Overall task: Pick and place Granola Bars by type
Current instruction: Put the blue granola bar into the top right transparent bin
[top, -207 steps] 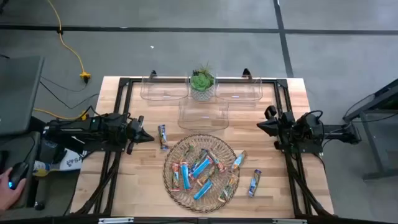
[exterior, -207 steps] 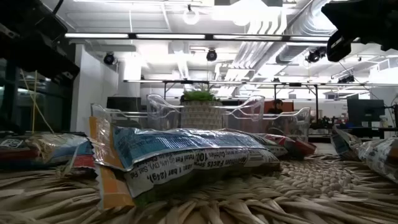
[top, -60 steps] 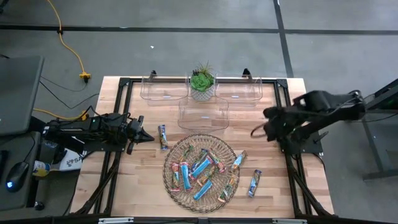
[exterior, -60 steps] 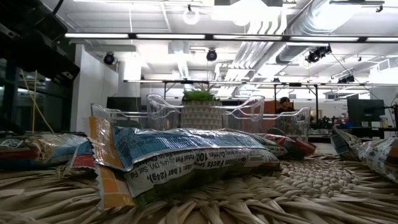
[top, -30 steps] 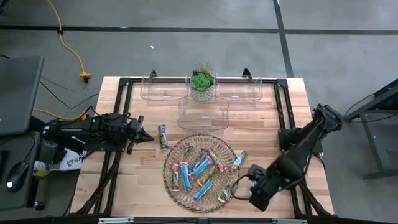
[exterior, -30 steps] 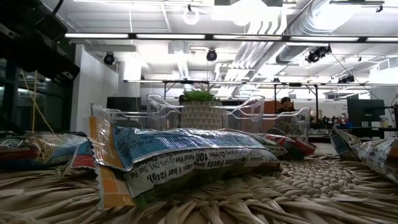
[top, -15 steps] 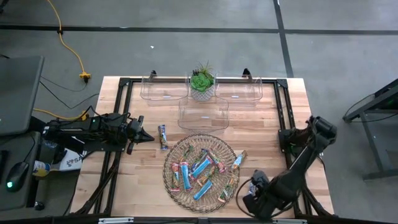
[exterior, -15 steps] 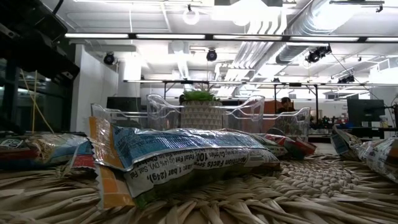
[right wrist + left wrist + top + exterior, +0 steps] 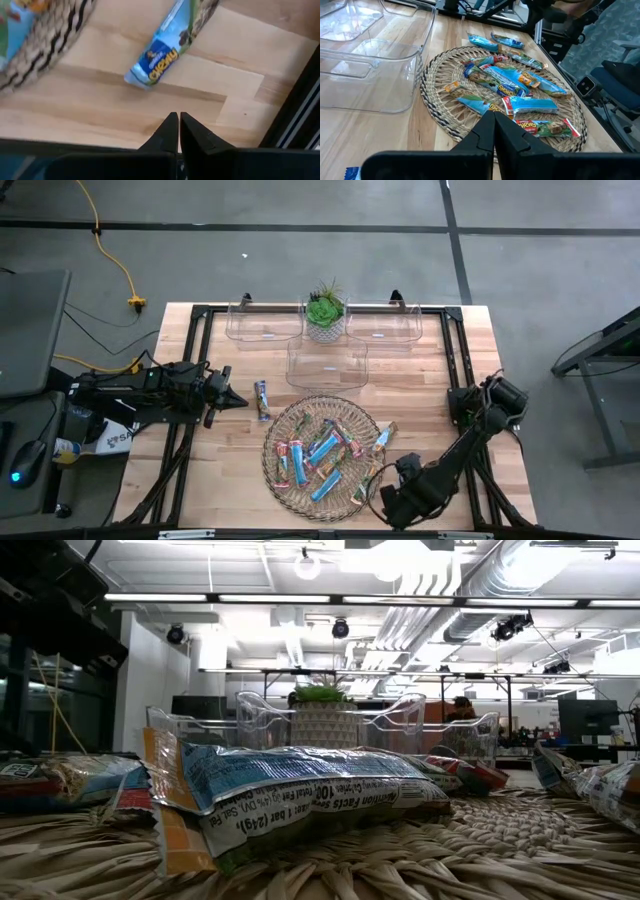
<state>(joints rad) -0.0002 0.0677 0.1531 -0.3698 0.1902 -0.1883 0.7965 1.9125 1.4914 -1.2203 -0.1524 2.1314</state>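
Light wood table (image 9: 210, 470) w/ black frame rails, grey concrete floor around. Low view: open ceiling w/ ducts, strip lights.

3 clear bins (image 9: 327, 363) at far side, look empty; small potted plant (image 9: 325, 310) btwn back two.

Wicker tray (image 9: 285, 485) center-near, holds most granola bars (image 9: 322, 450), mixed pile, blue + orange-red. One stray bar (image 9: 262, 398) on wood just beside tray, left side. Another blue bar (image 9: 161, 52) on wood by tray's edge.

Left gripper (image 9: 240, 401) parked near stray bar, fingers pressed together, empty. Right gripper (image 9: 178, 131) low at near-right edge by tray, fingers closed, holding nothing.

Glossy foil-wrapped granola bars (image 9: 512, 82), rough woven wicker tray (image 9: 437, 112), clear plastic bins (image 9: 327, 365), wooden table (image 9: 230, 470).
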